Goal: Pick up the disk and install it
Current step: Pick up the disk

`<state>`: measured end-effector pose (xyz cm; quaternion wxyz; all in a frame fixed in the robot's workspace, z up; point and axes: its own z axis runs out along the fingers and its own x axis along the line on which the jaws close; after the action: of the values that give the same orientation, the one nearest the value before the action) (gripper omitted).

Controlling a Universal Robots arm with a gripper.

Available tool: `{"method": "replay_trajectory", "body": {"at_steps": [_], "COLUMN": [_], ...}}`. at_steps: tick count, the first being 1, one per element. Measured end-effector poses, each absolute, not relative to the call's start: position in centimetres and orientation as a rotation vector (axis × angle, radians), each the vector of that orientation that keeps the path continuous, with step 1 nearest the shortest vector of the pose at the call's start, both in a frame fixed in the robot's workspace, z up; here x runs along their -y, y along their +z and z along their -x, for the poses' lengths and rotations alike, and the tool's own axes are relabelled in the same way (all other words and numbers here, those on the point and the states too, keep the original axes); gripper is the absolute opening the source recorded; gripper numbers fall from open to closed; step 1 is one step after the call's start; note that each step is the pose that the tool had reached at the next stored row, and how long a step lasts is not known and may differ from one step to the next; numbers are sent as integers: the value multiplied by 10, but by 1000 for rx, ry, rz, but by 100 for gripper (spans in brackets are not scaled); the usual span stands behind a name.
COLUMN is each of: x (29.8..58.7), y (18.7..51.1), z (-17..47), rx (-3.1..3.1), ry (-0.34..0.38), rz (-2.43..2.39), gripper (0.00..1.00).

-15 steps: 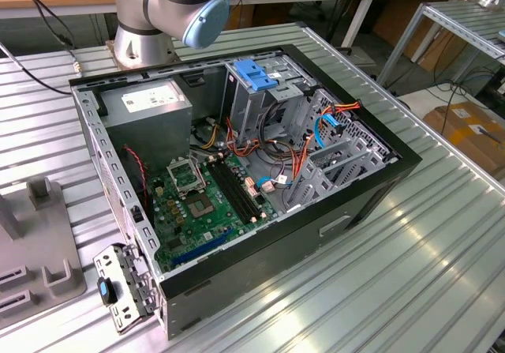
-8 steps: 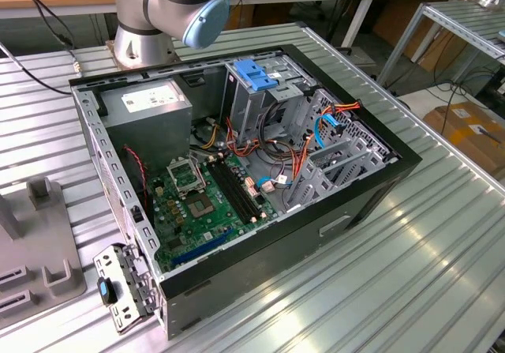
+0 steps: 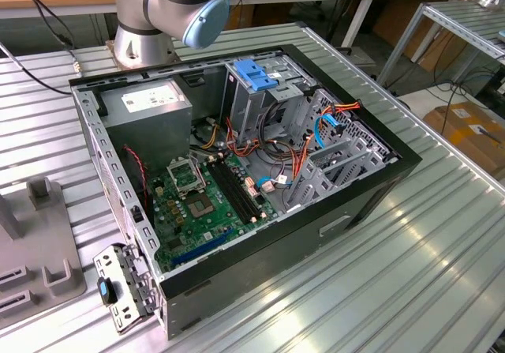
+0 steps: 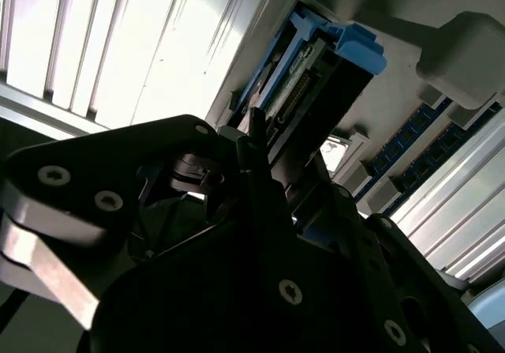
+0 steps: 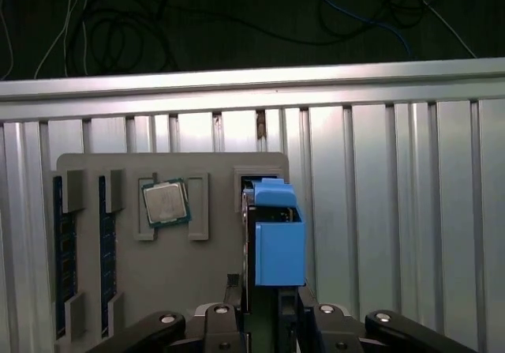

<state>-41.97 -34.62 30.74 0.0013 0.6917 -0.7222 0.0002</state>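
Note:
The disk (image 5: 278, 242) stands on edge in a slot of a grey holder plate (image 5: 197, 290), its blue carrier facing the camera in the first wrist view. In the second wrist view the disk (image 4: 312, 69) shows its metal side and blue rail. My gripper (image 5: 272, 302) straddles the disk, its black fingers (image 4: 254, 136) pressed against both sides, so it is shut on the disk. The disk still sits in the slot. The open computer case (image 3: 371, 195) lies on the metal table in the exterior view, with its drive cage (image 3: 260, 92) at the back.
A processor chip (image 5: 165, 203) and memory sticks (image 5: 61, 250) rest in other pockets of the holder plate. Part of the grey holder (image 3: 39, 242) shows at the exterior view's left edge. The arm's base (image 3: 146, 41) stands behind the case. Cables hang beyond the table edge (image 5: 252, 88).

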Motion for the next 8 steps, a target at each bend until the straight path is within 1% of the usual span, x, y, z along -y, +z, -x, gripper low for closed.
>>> {"method": "replay_trajectory", "body": {"at_steps": [8], "x": [346], "y": [307], "z": [420], "rx": [2205], "ry": [1], "rz": [-2234], "gripper": [35]}}
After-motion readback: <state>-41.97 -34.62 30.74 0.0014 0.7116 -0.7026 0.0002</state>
